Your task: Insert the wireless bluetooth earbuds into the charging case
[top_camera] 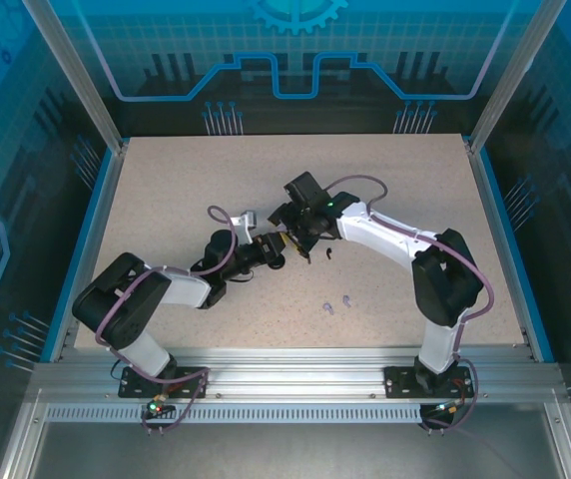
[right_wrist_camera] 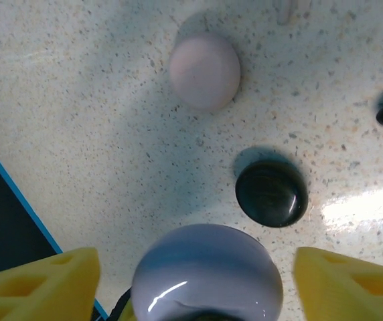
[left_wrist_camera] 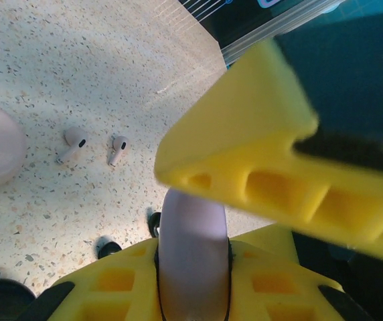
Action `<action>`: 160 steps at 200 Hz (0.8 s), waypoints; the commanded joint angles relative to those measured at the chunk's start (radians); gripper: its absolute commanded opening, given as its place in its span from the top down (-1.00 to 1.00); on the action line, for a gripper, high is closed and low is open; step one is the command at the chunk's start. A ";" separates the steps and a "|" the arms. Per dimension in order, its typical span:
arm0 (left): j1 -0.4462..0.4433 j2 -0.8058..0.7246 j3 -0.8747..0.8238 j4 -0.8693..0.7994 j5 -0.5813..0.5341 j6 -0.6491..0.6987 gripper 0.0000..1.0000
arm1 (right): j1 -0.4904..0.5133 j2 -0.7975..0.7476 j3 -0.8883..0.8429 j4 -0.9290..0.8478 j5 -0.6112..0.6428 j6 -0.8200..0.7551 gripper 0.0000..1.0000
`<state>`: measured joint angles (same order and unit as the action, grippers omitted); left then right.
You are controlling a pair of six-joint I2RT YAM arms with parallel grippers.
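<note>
Now the left gripper [top_camera: 276, 249] is clamped on the lilac case [left_wrist_camera: 193, 234]. It holds the case edge-on between its two yellow fingers, over the middle of the desk [top_camera: 166, 200]. The right gripper [right_wrist_camera: 198, 284] meets it there with its jaws spread wide. One finger stands on each side of the same case, with a gap on both sides, so it grips nothing. In the left wrist view a yellow finger [left_wrist_camera: 245, 160] of the right gripper crosses just above the case.

None of the earbuds is in a case; all that show lie on the desk. Two pink earbuds [left_wrist_camera: 74, 142] lie side by side ahead of the left gripper and to its left, stems pointing back toward it. The black earbuds [left_wrist_camera: 109, 249] sit much nearer, just left of its fingers. The lilac earbuds [top_camera: 327, 308] lie apart from both grippers, on the right gripper's side and nearer the arm bases.

Ahead of the right gripper and slightly to its right sits the closed black case [right_wrist_camera: 272, 194]. The closed pink case [right_wrist_camera: 205, 70] lies farther ahead, apart from it.
</note>
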<state>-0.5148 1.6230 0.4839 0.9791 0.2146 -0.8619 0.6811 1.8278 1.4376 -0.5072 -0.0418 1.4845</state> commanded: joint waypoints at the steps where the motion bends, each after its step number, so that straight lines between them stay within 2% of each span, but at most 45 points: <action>1: -0.006 -0.049 0.032 -0.085 0.022 0.039 1.00 | -0.063 -0.104 -0.006 -0.018 0.021 -0.100 -0.60; 27: 0.002 -0.130 0.085 -0.283 0.120 0.142 1.00 | -0.112 -0.211 -0.072 -0.034 0.050 -0.302 -0.65; 40: 0.011 -0.159 0.130 -0.391 0.200 0.207 1.00 | -0.139 -0.272 -0.153 0.022 0.029 -0.426 -0.66; 66: 0.036 -0.189 0.215 -0.559 0.355 0.310 1.00 | -0.205 -0.416 -0.369 0.272 -0.144 -0.694 -0.66; 83: 0.058 -0.205 0.248 -0.620 0.441 0.346 1.00 | -0.230 -0.512 -0.493 0.394 -0.245 -0.811 -0.66; 118: 0.096 -0.227 0.289 -0.702 0.551 0.392 1.00 | -0.250 -0.639 -0.637 0.489 -0.395 -0.899 -0.65; 135: 0.099 -0.229 0.304 -0.726 0.587 0.406 1.00 | -0.246 -0.631 -0.654 0.539 -0.466 -0.896 -0.64; 160: 0.101 -0.216 0.323 -0.729 0.624 0.401 1.00 | -0.223 -0.585 -0.635 0.551 -0.475 -0.900 -0.62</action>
<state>-0.4206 1.4197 0.7605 0.2955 0.7391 -0.4969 0.4442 1.2114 0.7979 -0.0456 -0.4301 0.6376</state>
